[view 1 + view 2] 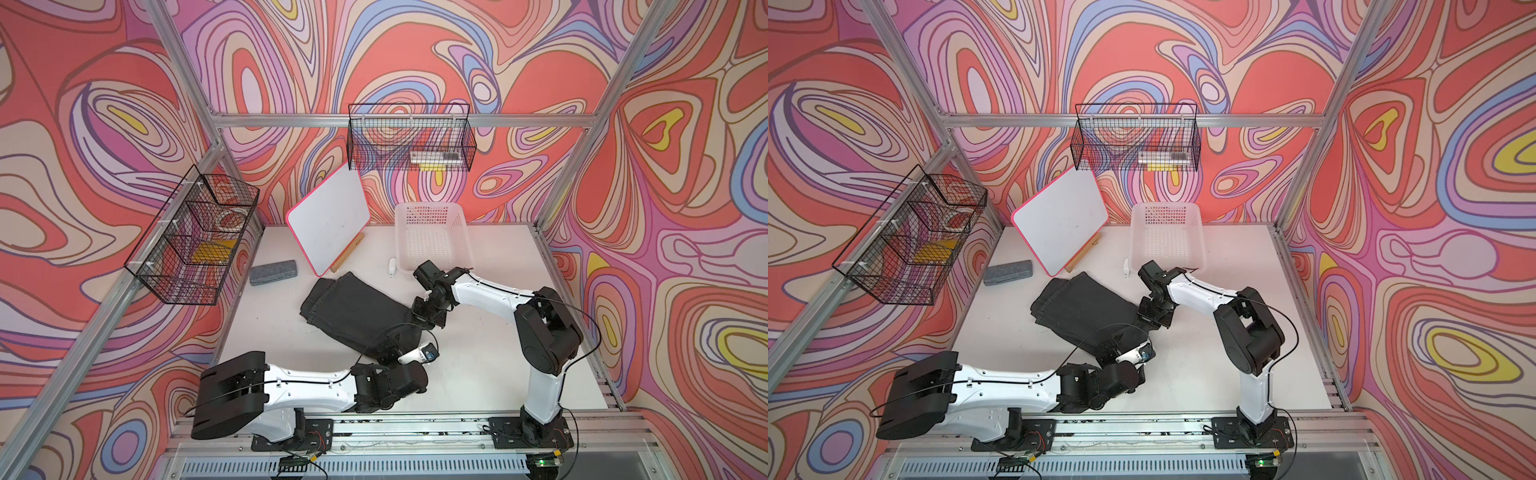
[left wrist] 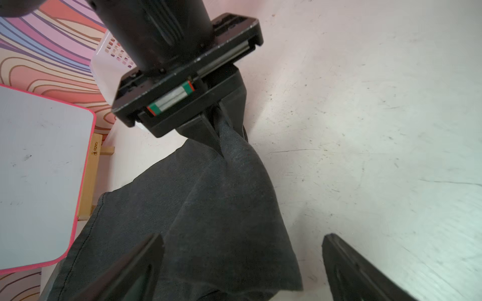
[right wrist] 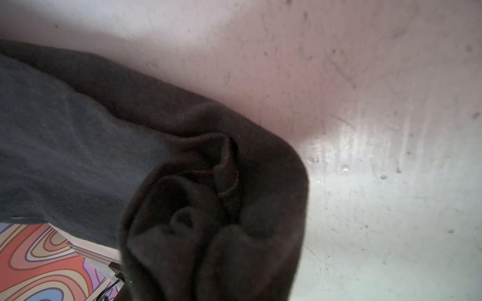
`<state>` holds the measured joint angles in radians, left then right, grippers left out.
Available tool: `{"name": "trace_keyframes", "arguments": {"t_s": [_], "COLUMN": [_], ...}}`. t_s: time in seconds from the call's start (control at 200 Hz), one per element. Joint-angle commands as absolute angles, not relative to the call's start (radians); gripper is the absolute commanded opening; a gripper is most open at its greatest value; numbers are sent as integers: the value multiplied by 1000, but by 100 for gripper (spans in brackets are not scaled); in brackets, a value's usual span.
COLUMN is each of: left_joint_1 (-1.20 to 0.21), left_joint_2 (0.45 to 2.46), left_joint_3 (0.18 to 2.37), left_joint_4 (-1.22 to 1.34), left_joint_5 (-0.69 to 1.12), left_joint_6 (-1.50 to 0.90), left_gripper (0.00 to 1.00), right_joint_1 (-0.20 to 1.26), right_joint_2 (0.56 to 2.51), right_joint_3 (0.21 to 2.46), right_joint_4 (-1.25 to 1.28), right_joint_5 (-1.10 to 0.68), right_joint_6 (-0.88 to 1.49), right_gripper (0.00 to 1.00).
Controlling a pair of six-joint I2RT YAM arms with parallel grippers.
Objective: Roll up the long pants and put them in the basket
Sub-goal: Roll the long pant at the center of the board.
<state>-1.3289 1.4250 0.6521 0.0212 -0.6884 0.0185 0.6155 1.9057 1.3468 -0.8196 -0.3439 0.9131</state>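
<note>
Main risk, as I read it: the right gripper point(image 2: 220, 135) is pinched on only one corner of the long pants point(image 1: 353, 309). Any pull or turn from there would load a single edge, so the roll could skew into a cone or the corner could slip free. In the right wrist view the cloth at that pinch bunches in loose, uneven folds, which I judge would slacken if let go. The left gripper point(image 2: 242, 237) stands with jaws spread wide and holds nothing. One finger is over cloth and one over bare table point(image 1: 498, 365), so a careless close could catch just one layer. The pants lie folded about mid-table, running from beside the whiteboard point(image 1: 328, 220) toward the near edge. The right gripper is at their right side and the left gripper above their near end.
</note>
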Motion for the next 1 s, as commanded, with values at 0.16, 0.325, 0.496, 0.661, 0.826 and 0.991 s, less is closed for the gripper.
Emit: {"name": "trace_keyframes", "arguments": {"t_s": [0.16,0.325,0.496,0.661,0.826,0.991], "left_joint_1": [-1247,-1162,-1092,-925,-801,-723], "left_joint_2": [1536,1496,1405,1216,1111,1163], "left_joint_3": [644,639,609,433,325,301], "left_joint_4": [75,85,6,85,157,271], "left_joint_5": [-732,-589,-401,-19,182,350], "left_joint_6": [2,-30,-187,-507,-734,-912], "left_gripper": [90,43,0,0,0,0], "right_joint_1": [614,612,591,549,502,509], "right_joint_2": [1895,1889,1846,1724,1604,1513], "right_joint_3": [1355,1358,1346,1352,1273,1023], "right_joint_4": [-838,-857,-839,-757,-654,-428], "right_joint_5": [-490,-552,-572,-559,-612,-693], "right_joint_6": [846,804,773,702,657,749], "right_gripper": [0,0,19,73,98,98]}}
